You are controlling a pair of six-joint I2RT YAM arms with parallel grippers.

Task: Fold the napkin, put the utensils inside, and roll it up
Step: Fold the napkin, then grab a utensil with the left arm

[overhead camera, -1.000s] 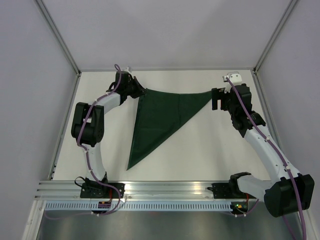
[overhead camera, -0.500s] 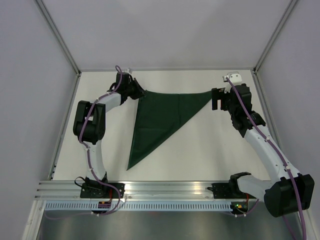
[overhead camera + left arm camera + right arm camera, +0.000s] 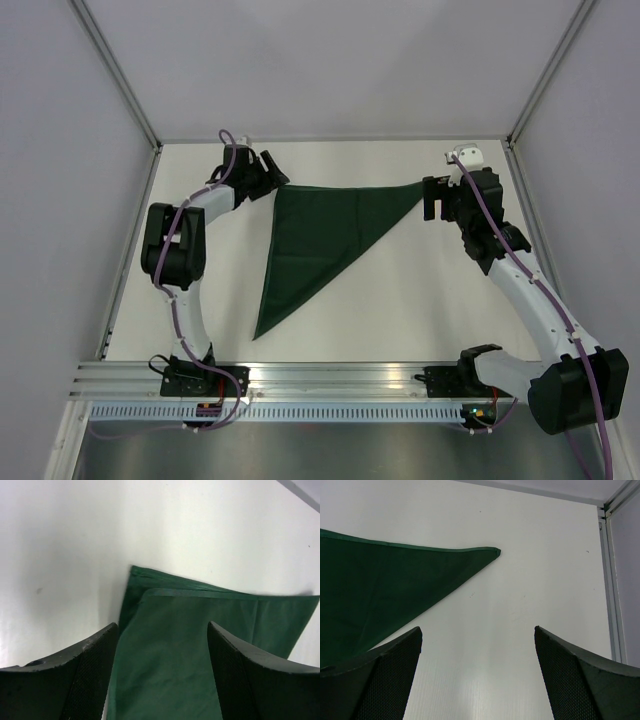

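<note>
Between my left jaws, which stand wide apart and grip nothing, lies one corner of the napkin (image 3: 190, 645), folded into a triangle and flat on the white tabletop (image 3: 60, 540). Ahead of the pads (image 3: 95, 680) the two layers do not quite meet: the upper hem stops a little short of the lower one, which peeks out beyond it and to the left. My right jaws are apart too, with nothing between them; the napkin's long pointed tip lies ahead of them and off to their left, clear of both fingers. I judge the first fold done, with placing the utensils and rolling not yet done, and I see no utensils in any view. What worries me is that the left pads seem to sit low over the cloth, so if I draw back without lifting first, a pad could catch the top layer and peel the fold open or widen that offset. Closing on this corner, I might pinch only one layer. An uneven corner left as is would likely give a lopsided roll.
</note>
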